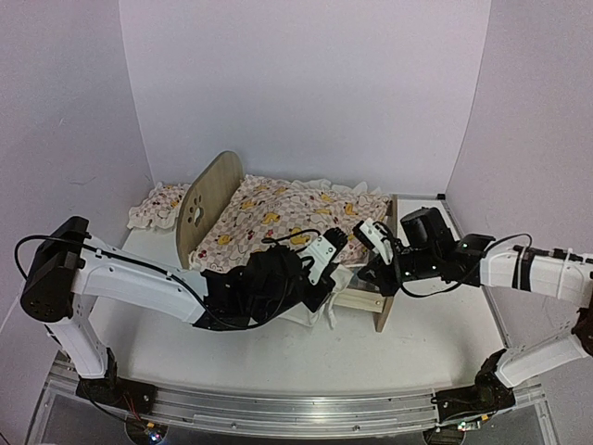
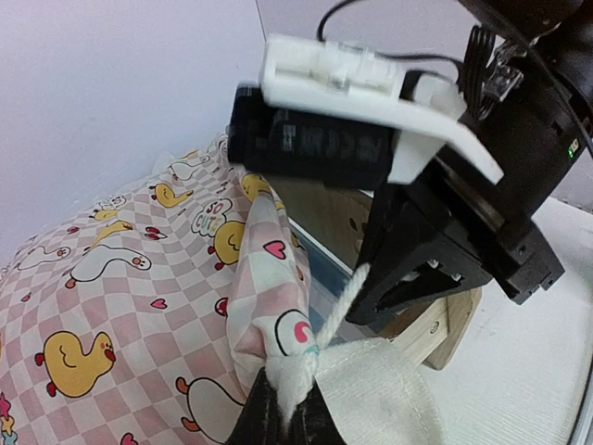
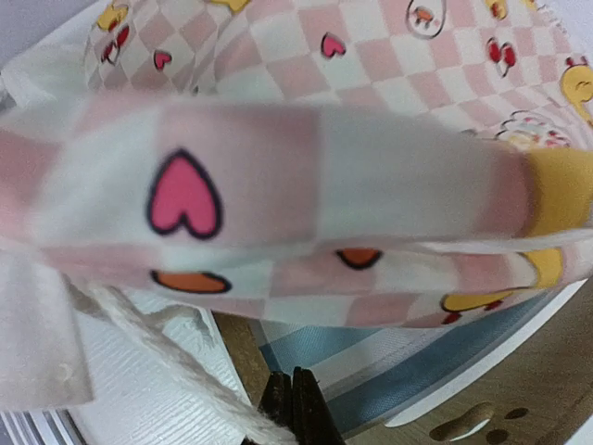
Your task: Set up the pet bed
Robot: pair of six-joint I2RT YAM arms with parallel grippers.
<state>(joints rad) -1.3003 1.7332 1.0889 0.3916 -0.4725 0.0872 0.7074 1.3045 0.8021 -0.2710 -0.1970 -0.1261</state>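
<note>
Clearly the small light plywood pet bed (image 1: 211, 193), with its rounded headboard, paw-print cutout (image 1: 196, 216) and blue-and-white striped fabric base (image 3: 371, 375), will handle as a stiff, light thing. The wood is rigid and should take a pinch on the foot rail or a side rail, but so light a frame will likely slide or tip on the white table (image 1: 278, 366) if the cloth on it is tugged sideways. It stands just beyond both sets of jaws, its foot end right beside them and its headboard at the end far from them. Over it lies the soft pink checkered duck-print ruffled cover (image 1: 278, 209), limp, apt to bunch, and best taken by its hem. The left gripper (image 2: 281, 413) has its jaws closed on the cover's white ruffled edge. A white twisted cord (image 2: 343, 297) runs up from there towards the right gripper (image 3: 291, 408), whose jaws stand pressed together, seemingly on that cord. The striped base shows just above them under the lifted hem. The small matching ruffled pillow (image 1: 157, 206) lies beyond the headboard, well apart from either pair of jaws.
</note>
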